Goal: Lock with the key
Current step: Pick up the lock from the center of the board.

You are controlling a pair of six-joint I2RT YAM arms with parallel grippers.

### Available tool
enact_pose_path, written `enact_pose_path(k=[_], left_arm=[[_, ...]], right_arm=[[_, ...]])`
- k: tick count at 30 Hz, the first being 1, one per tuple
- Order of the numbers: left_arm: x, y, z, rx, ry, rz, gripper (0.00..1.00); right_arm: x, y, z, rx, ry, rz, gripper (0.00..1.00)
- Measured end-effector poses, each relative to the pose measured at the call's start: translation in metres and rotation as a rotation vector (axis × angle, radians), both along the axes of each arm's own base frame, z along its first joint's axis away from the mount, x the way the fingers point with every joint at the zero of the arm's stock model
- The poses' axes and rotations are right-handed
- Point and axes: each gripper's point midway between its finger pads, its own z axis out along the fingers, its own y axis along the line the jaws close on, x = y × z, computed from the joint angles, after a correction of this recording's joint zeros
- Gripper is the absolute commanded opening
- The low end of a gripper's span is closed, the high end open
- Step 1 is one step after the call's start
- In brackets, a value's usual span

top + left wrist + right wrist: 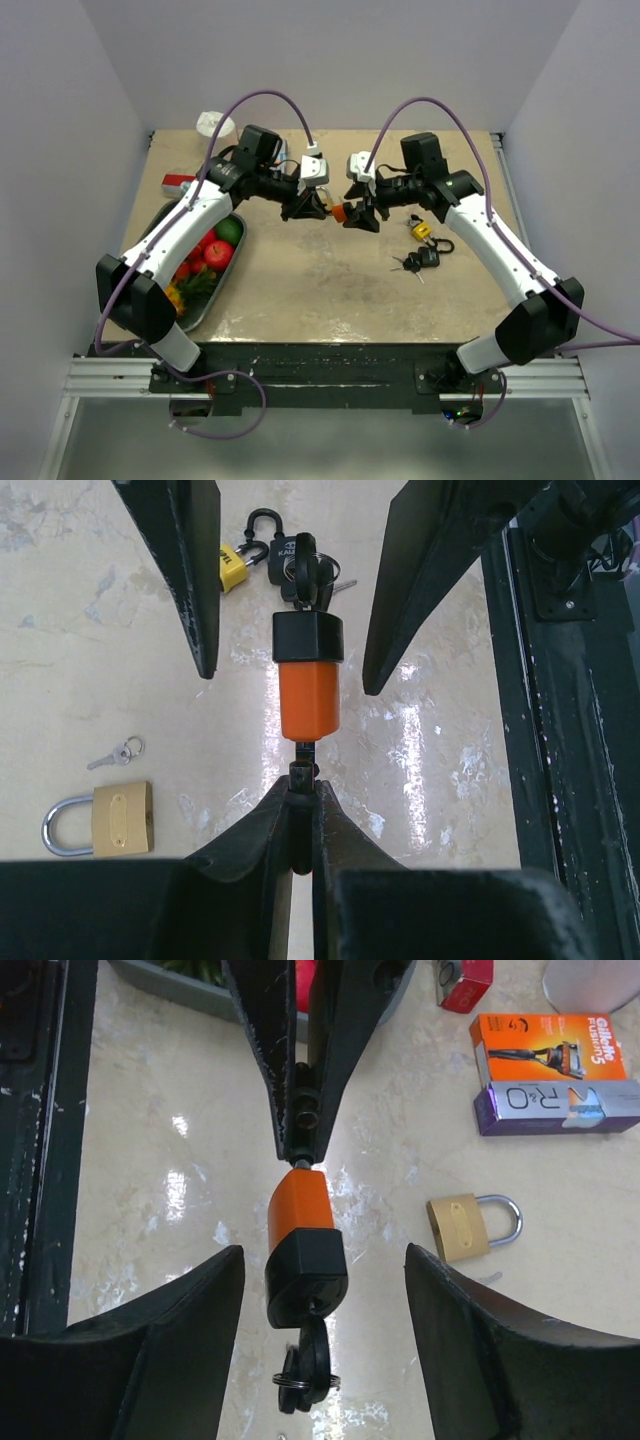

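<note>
The orange padlock (338, 211) hangs in the air over the middle of the table (300, 290), stretched level between the two arms. The left gripper (318, 208) is squeezed tight on the padlock's metal loop; in the left wrist view its fingers (270, 825) meet around that dark loop at 6 o'clock of the orange body (307, 698). The padlock's black end points away from it, with a key (305, 575) sticking out and more keys dangling from a ring. The right gripper (362, 215) has its jaws spread wide on either side of that black end, at 3 and 9 o'clock of it in the right wrist view, with a clear gap on both sides, so it has hold of nothing. There the key ring (305, 1375) hangs at 6 o'clock of the padlock (300, 1210). On the table, a brass padlock (100, 820) lies at 8 o'clock of the orange one in the left wrist view, shut, with a small silver key (118, 753) just beside it at its 12 o'clock. A yellow padlock (421, 230) and a black padlock (425, 258) with keys lie near each other at about 4 o'clock of the orange padlock in the top view. A metal tray (203, 312) with fruit sits at 8 o'clock, under the left arm. A razor pack (548, 1043) lies against a purple box (555, 1105).
</note>
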Motion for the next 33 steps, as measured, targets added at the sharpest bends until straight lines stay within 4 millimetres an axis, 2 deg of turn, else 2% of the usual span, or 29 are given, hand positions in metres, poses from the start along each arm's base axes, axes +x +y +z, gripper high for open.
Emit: enact_pose_path(k=[3, 4, 6, 9, 10, 11, 14, 15, 18, 21, 28, 33], left_arm=[[0.000, 0.000, 0.000, 0.000, -0.001, -0.001, 0.00], [0.000, 0.000, 0.000, 0.000, -0.001, 0.000, 0.00], [0.000, 0.000, 0.000, 0.001, -0.001, 0.000, 0.00], [-0.001, 0.000, 0.000, 0.003, 0.006, -0.001, 0.00], [-0.002, 0.000, -0.001, 0.005, 0.009, -0.002, 0.00], [-0.002, 0.000, -0.001, 0.005, 0.010, -0.003, 0.00], [-0.004, 0.000, -0.001, 0.008, 0.013, -0.006, 0.01], [-0.004, 0.000, -0.002, 0.009, 0.014, -0.006, 0.20], [-0.003, 0.000, 0.000, 0.011, 0.011, -0.001, 0.48], [-0.001, 0.002, 0.010, 0.002, 0.000, 0.005, 0.56], [0.015, 0.021, 0.022, -0.014, 0.009, 0.071, 0.52], [0.023, 0.019, 0.027, -0.045, 0.052, 0.124, 0.45]], right_arm=[[-0.004, 0.001, -0.005, -0.014, 0.013, 0.011, 0.57], [-0.005, 0.002, -0.006, -0.017, 0.015, 0.016, 0.49], [-0.008, 0.002, -0.008, -0.025, 0.016, 0.026, 0.40], [-0.010, 0.003, -0.009, -0.036, 0.007, 0.039, 0.19], [-0.010, 0.003, -0.009, -0.038, 0.002, 0.042, 0.03], [-0.010, 0.002, -0.010, -0.041, -0.002, 0.045, 0.00], [-0.011, 0.001, -0.011, -0.049, -0.003, 0.050, 0.00], [-0.011, 0.001, -0.011, -0.050, -0.004, 0.051, 0.00], [-0.010, 0.002, -0.010, -0.050, -0.006, 0.052, 0.00], [-0.010, 0.002, -0.010, -0.050, -0.006, 0.052, 0.00], [-0.011, 0.003, -0.010, -0.044, -0.014, 0.066, 0.00], [-0.012, 0.003, -0.008, -0.048, -0.033, 0.087, 0.00]])
